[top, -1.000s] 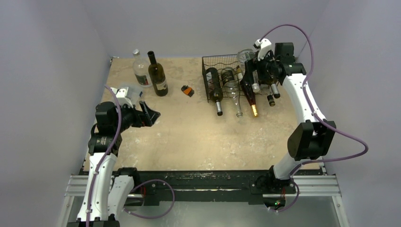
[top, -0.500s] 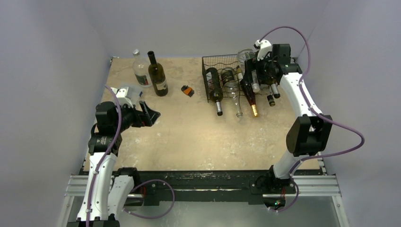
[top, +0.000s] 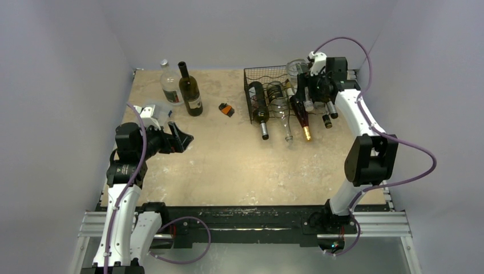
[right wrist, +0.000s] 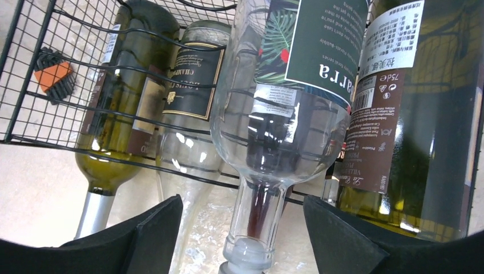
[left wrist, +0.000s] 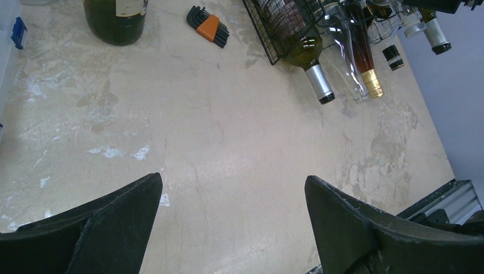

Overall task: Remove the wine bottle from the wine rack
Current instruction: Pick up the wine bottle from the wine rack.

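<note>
wine bottle (right wrist: 279, 114) lies neck nearward; right gripper (right wrist: 242, 208) and left gripper (left wrist: 234, 185) jaws apart.

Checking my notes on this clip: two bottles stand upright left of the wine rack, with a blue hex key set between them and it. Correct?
Not blue: the hex key set has an orange holder, as the left wrist view shows. The clear bottle and dark bottle do stand upright left of the wine rack.
</note>
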Tool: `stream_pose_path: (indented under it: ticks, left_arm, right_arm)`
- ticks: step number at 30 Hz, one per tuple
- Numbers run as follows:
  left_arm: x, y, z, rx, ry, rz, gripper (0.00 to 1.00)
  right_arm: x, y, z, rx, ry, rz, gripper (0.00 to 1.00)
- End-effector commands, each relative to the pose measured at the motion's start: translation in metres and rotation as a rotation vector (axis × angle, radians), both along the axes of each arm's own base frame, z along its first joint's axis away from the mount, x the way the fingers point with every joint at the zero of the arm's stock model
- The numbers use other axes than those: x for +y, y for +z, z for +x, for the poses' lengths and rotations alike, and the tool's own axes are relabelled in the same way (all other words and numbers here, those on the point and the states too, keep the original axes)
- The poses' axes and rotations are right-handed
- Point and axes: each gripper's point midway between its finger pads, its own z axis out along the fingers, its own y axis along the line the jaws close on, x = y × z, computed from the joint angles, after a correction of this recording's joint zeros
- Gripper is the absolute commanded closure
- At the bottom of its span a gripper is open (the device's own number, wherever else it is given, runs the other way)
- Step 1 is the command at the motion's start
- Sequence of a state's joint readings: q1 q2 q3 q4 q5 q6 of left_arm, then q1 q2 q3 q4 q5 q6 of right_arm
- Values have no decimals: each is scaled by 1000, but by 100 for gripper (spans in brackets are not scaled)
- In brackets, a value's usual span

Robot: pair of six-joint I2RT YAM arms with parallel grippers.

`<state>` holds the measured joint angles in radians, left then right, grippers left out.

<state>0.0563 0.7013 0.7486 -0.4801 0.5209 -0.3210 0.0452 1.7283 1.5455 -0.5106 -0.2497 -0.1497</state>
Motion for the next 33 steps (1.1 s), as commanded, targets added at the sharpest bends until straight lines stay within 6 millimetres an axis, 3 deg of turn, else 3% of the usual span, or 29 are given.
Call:
stream_pose_path:
  ticks: [1, 19, 25, 33]
  left_arm:
    - [-1, 9, 2, -40, -16, 8, 4]
    - [-1, 9, 3, -38, -14, 9, 4]
    - [-1, 9, 3, -39, -15, 8, 4]
    - [0, 9, 2, -38, -13, 11, 4]
  right_arm:
    - [-4, -7, 10, -4, -44, 9, 21]
    - [-9, -37, 22, 51, -76, -13, 39]
    - [-10, -40, 24, 50, -80, -16, 55]
    - [-9, -25, 24, 0, -77, -10, 96]
